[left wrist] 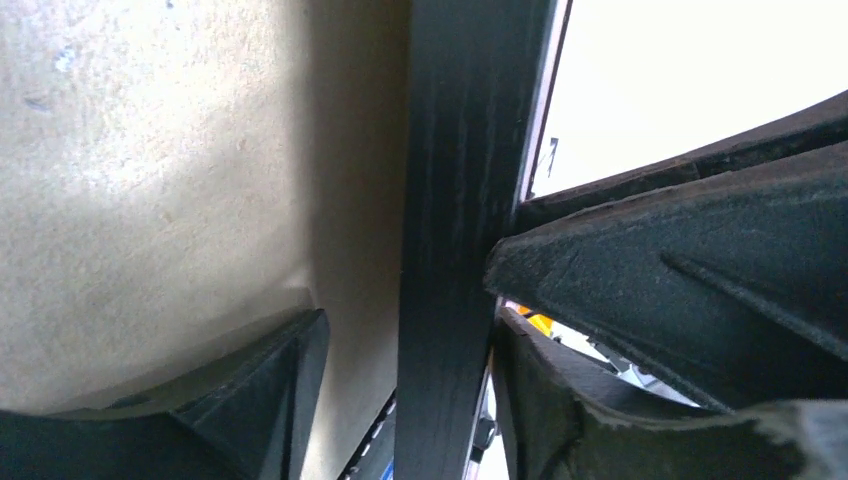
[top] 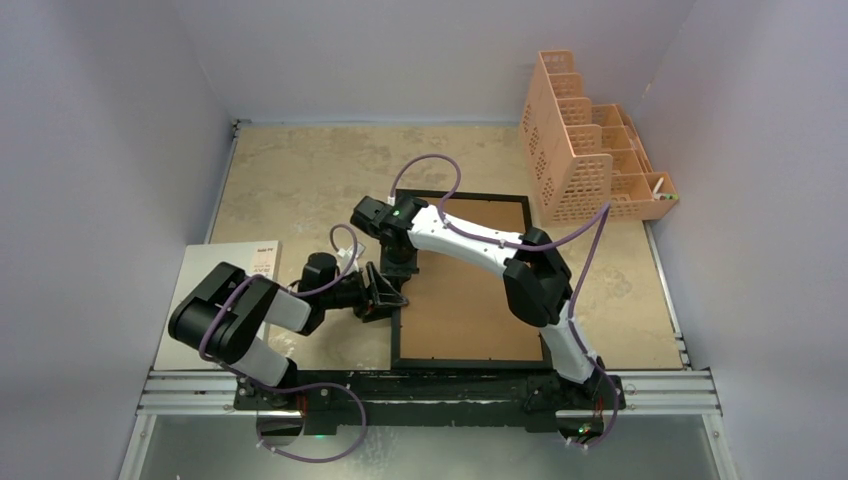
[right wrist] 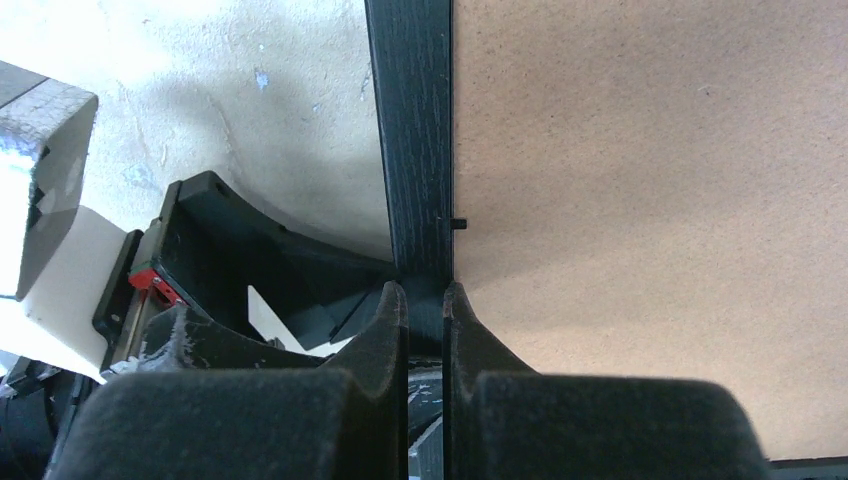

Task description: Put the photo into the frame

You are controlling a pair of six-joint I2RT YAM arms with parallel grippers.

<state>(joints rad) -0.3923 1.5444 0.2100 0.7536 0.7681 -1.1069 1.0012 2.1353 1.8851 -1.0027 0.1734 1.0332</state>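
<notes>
At frame edge, L wrist cam shows orange sliver; top doesn't.

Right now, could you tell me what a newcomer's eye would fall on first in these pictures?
The black frame lies mid-table with its brown back up. Both arms meet at its left rail: the left end effector straddles that rail with its fingers apart, while the right end effector, shut, points down at the same rail. A peach mesh organizer stands in the far right corner.
</notes>
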